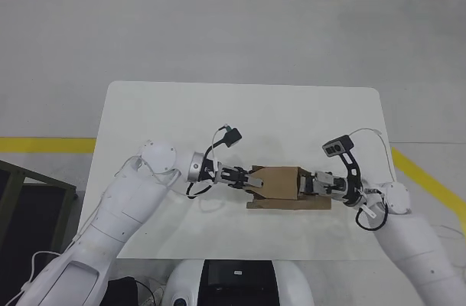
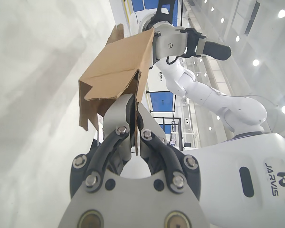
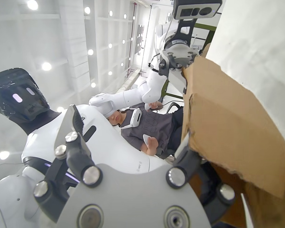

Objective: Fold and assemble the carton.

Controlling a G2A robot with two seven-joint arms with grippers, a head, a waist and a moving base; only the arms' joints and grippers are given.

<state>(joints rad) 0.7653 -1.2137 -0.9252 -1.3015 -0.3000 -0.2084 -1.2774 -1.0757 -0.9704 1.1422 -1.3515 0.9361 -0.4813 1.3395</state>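
Observation:
A brown cardboard carton [image 1: 277, 183], partly folded into a tube with loose end flaps, hangs just above the middle of the white table [image 1: 141, 107]. My left gripper [image 1: 252, 182] is at its left end. In the left wrist view that gripper [image 2: 135, 117] is shut on the thin edge of one carton [image 2: 118, 72] panel. My right gripper [image 1: 307, 185] is at the carton's right end. Its jaws stand wide open [image 3: 128, 126]: one finger [image 3: 71, 124] is free in the air, the other [image 3: 183, 147] lies against the carton [image 3: 228, 129] wall.
The table's far half and both side margins are bare white surface. A dark rack [image 1: 11, 206] stands on the floor left of the table. Yellow floor tape [image 1: 41, 144] runs past both sides.

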